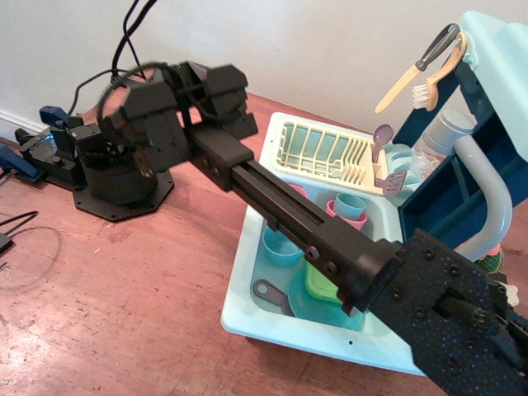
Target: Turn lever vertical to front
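Note:
The lever (pixel 497 194) is a light grey curved tube at the right of the toy sink. It arcs from beside the blue cabinet down toward the sink's right edge. Its lower end and base are hidden behind my wrist. My black arm reaches across the sink from the base at the left. The gripper (pixel 507 326) is at the bottom right corner, just below and in front of the lever. Its fingers are cut off by the frame edge and hidden by the wrist block, so their state does not show.
The light blue sink basin (pixel 247 272) holds pink and teal cups (pixel 350 208), a green plate and a grey-handled pan. A yellow dish rack (pixel 318 148) sits behind with a purple spoon (pixel 382 136). A brush (pixel 436 58) hangs top right. The robot base (pixel 115 177) and cables are left.

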`<state>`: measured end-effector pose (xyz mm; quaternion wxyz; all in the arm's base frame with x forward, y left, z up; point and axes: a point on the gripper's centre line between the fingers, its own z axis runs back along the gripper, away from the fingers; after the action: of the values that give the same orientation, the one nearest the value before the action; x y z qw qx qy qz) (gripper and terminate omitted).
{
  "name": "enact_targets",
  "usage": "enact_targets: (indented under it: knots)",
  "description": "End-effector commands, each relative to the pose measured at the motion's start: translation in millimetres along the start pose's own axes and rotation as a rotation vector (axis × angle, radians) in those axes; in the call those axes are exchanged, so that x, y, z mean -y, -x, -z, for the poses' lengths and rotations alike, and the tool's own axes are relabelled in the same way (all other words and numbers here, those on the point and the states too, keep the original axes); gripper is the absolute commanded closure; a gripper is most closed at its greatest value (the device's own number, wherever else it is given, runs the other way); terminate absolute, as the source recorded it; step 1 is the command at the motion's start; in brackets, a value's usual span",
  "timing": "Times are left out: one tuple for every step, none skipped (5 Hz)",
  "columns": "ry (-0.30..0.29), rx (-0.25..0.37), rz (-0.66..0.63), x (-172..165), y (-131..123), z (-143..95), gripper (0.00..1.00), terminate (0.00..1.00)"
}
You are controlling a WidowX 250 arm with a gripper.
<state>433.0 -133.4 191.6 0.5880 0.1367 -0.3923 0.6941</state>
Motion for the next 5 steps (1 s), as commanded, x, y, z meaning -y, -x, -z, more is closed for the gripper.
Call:
enact_targets:
  knots:
    - [0.005, 0.01, -0.109, 7, -34, 2, 0.0, 0.0]
    - [-0.008, 0.012, -0.132, -6, -40, 11, 0.0, 0.0]
    - [-0.021, 0.024, -0.191, -24, -47, 17, 0.0, 0.0]
    - [-0.023, 0.083, -0.345, -41, -60, 19, 0.0, 0.0]
    - [-0.036, 0.112, -0.376, -37, -69, 22, 0.0, 0.0]
